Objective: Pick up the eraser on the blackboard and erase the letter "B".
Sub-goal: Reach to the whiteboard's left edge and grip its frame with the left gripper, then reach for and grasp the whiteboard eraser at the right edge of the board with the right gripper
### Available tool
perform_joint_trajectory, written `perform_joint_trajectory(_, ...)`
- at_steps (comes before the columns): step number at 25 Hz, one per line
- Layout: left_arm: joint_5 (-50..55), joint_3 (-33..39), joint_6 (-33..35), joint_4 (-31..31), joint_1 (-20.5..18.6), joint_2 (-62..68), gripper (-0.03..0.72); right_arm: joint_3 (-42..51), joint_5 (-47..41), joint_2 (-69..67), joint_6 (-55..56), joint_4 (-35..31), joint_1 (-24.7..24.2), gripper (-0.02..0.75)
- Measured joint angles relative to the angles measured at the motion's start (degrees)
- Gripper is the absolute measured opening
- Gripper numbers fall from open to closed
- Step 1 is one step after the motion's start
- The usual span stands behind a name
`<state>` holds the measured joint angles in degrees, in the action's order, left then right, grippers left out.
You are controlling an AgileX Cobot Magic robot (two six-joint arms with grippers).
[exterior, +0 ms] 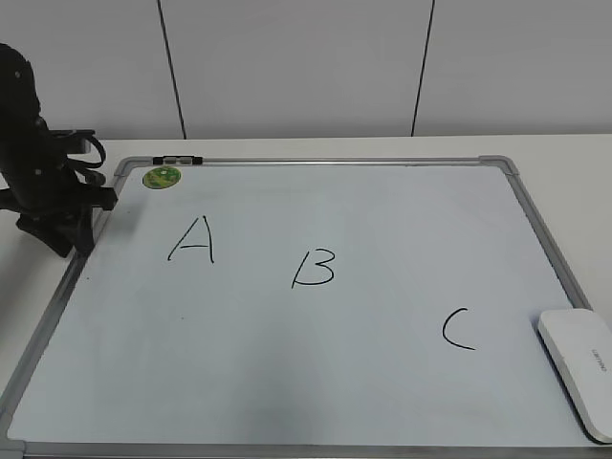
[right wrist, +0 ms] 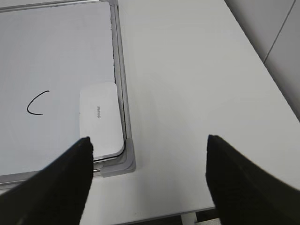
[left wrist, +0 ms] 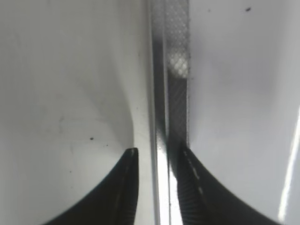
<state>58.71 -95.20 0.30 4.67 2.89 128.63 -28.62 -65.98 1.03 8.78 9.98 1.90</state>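
The blackboard (exterior: 316,162) lies flat on the table, a white board with a silver frame and black letters A, B and C. The letter "B" (exterior: 314,269) is near the middle. The white eraser (exterior: 580,368) lies on the board's near right corner, beside the C. In the right wrist view the eraser (right wrist: 101,119) is ahead and left of my right gripper (right wrist: 147,140), which is wide open, empty and above the board's corner cap. My left gripper (left wrist: 159,152) is down at the board's left frame (left wrist: 159,70), jaws astride it and closing. It shows at the left in the exterior view (exterior: 84,229).
A round green sticker (exterior: 162,177) and a black marker (exterior: 178,160) sit at the board's far left corner. The letter A (exterior: 193,240) is left of the B and the C (exterior: 458,329) is right of it. The table's near edge (right wrist: 187,211) runs just below the right gripper.
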Motion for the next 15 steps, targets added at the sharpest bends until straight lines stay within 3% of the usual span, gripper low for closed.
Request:
perform_joint_trajectory(4, 0.00, 0.00, 0.00, 0.39, 0.00, 0.00, 0.041, 0.00, 0.00, 0.00, 0.00, 0.00, 0.00, 0.554)
perform_joint_trajectory(9, 0.00, -0.02, -0.30, 0.52, 0.00, 0.00, 0.022, -1.22, 1.83, -0.82, 0.00, 0.00, 0.00, 0.554)
perform_joint_trajectory(15, 0.00, -0.02, -0.30, 0.41, 0.00, 0.00, 0.022, -6.50, 5.51, -16.18, 0.00, 0.02, 0.00, 0.554)
